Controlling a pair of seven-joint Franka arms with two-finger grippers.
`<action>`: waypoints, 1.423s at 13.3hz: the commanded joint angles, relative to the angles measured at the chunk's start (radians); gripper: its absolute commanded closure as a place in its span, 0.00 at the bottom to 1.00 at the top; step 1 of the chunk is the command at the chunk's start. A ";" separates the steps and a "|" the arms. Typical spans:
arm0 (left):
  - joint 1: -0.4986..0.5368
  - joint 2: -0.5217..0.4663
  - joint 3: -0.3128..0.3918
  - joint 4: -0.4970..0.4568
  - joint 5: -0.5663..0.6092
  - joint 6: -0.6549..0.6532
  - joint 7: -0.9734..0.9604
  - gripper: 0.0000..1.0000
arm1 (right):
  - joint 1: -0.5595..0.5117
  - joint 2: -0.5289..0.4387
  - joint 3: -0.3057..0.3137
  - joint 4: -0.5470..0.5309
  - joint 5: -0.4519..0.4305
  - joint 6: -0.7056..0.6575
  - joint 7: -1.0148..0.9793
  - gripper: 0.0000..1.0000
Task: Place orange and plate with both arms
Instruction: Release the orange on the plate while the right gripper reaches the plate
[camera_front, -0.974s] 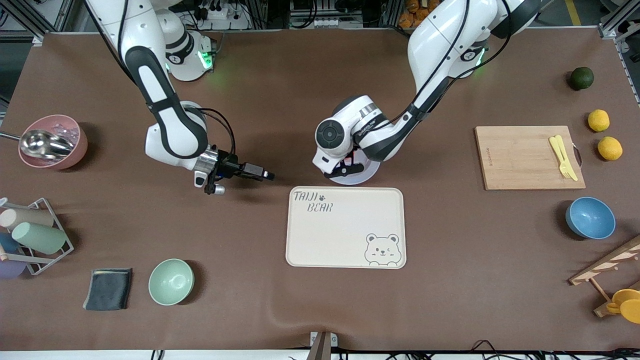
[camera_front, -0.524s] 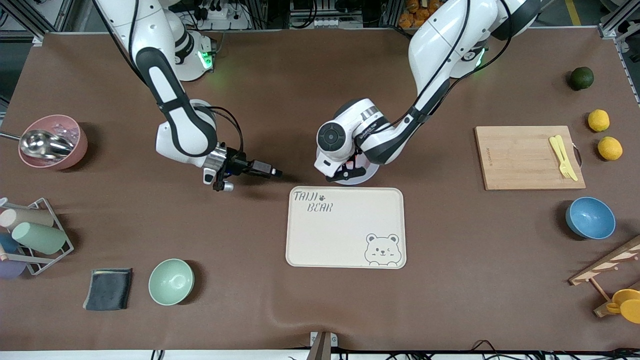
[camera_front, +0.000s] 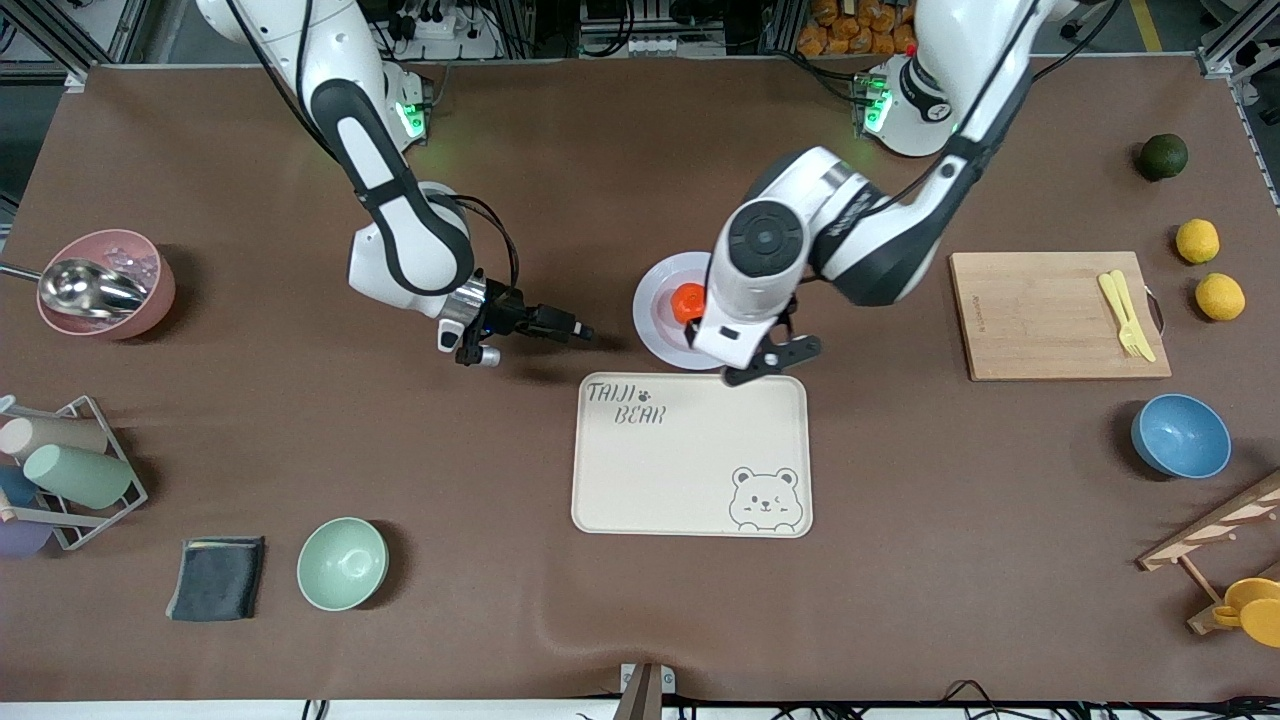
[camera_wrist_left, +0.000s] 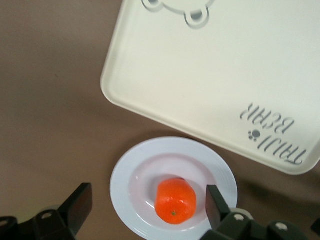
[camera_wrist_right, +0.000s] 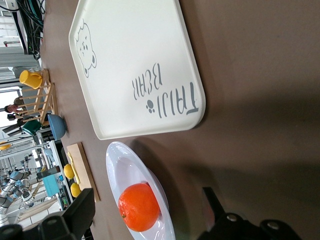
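The orange (camera_front: 687, 300) lies in the middle of the pale plate (camera_front: 650, 300), which stands on the table just farther from the front camera than the bear tray. My left gripper (camera_front: 775, 362) is open and empty, up over the plate's edge toward the left arm's end. In the left wrist view the orange (camera_wrist_left: 175, 200) and the plate (camera_wrist_left: 125, 185) show between the spread fingers (camera_wrist_left: 80, 207). My right gripper (camera_front: 572, 328) is open and empty, low beside the plate toward the right arm's end. The right wrist view shows the orange (camera_wrist_right: 139, 206) on the plate (camera_wrist_right: 117, 165).
The cream bear tray (camera_front: 690, 455) lies next to the plate. A cutting board (camera_front: 1040, 315) with a yellow fork, two lemons (camera_front: 1197, 241), a dark green fruit (camera_front: 1163, 156) and a blue bowl (camera_front: 1180, 435) are at the left arm's end. A green bowl (camera_front: 342, 563) and a pink bowl (camera_front: 110, 283) are at the right arm's end.
My left gripper has risen off the plate and shifted toward the left arm's end, leaving the orange uncovered on the plate. My right gripper has moved closer to the plate.
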 joint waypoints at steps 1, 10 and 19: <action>0.114 -0.048 -0.008 -0.036 -0.023 -0.004 0.134 0.00 | 0.067 0.014 -0.008 0.000 0.109 0.013 -0.031 0.13; 0.367 -0.154 -0.009 -0.033 -0.011 -0.102 0.491 0.00 | 0.145 0.083 -0.007 0.012 0.324 0.016 -0.178 0.20; 0.504 -0.191 -0.008 -0.033 -0.008 -0.101 0.696 0.00 | 0.214 0.153 -0.009 0.066 0.528 0.016 -0.300 0.29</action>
